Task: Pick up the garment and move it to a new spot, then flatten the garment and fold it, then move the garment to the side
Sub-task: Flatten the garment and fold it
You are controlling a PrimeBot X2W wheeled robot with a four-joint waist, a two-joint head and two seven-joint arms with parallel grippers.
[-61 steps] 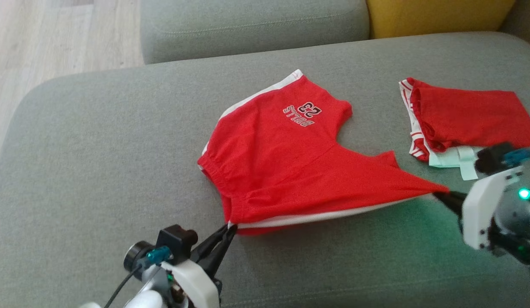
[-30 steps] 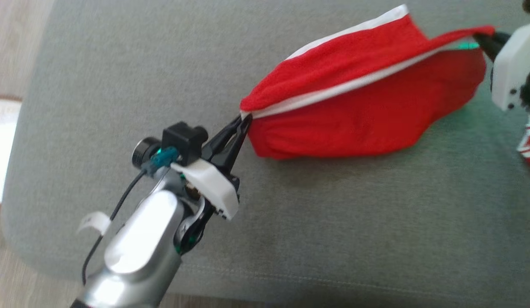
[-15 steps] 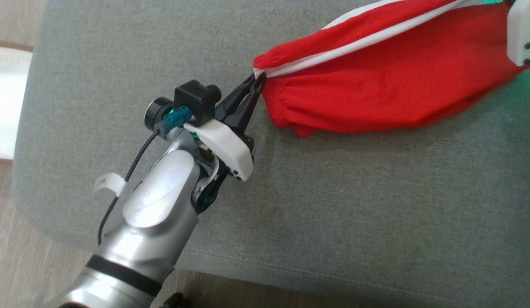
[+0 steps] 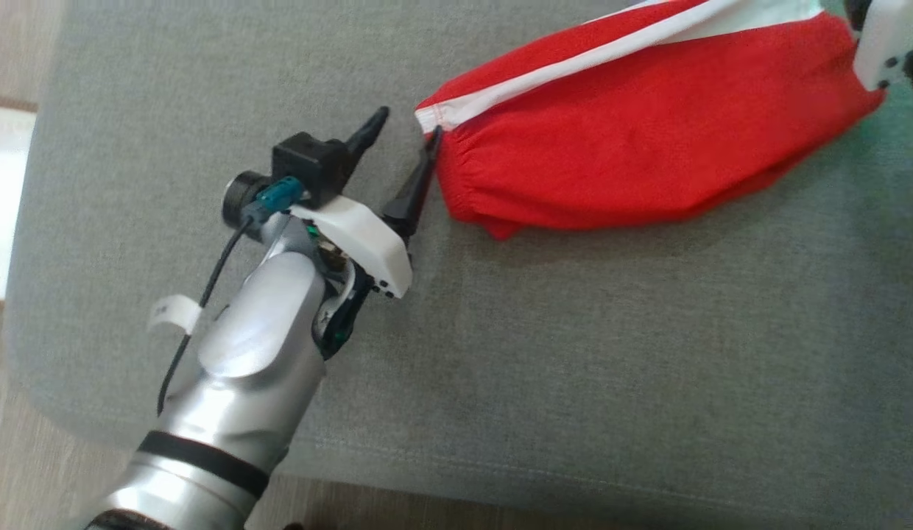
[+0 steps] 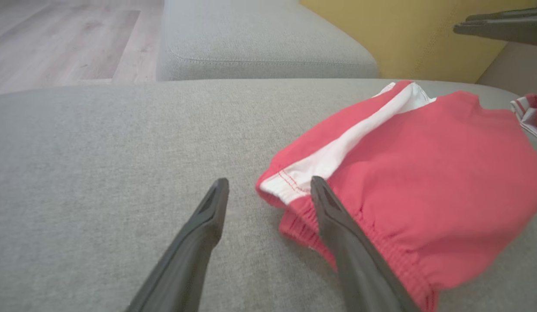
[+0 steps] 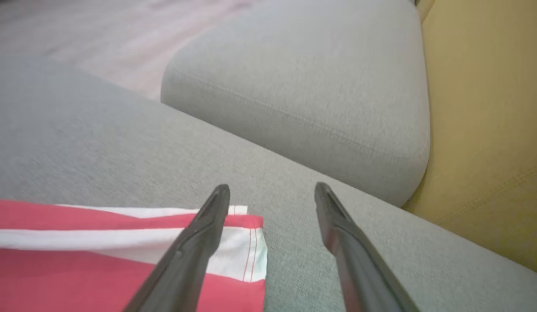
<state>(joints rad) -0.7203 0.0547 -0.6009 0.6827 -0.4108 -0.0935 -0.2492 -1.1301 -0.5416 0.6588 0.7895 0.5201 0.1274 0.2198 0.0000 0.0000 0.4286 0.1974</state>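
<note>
Left gripper (image 4: 409, 124): jaws spread wide, holding nothing, one finger just beside waistband corner of red shorts (image 4: 633, 162). Shorts lie doubled over on grey sofa seat (image 4: 574, 383), at 3 o'clock from those jaws, long axis running 8 to 2 o'clock (head view). Right gripper (image 6: 272, 187) at far hem end: jaws also apart and empty, hem corner at 8 o'clock of them. Arms look equally near, one per end. Count: two grippers, one shorts, one striped garment (image 5: 528, 112) peeking, one yellow cushion (image 5: 402, 39).
</note>
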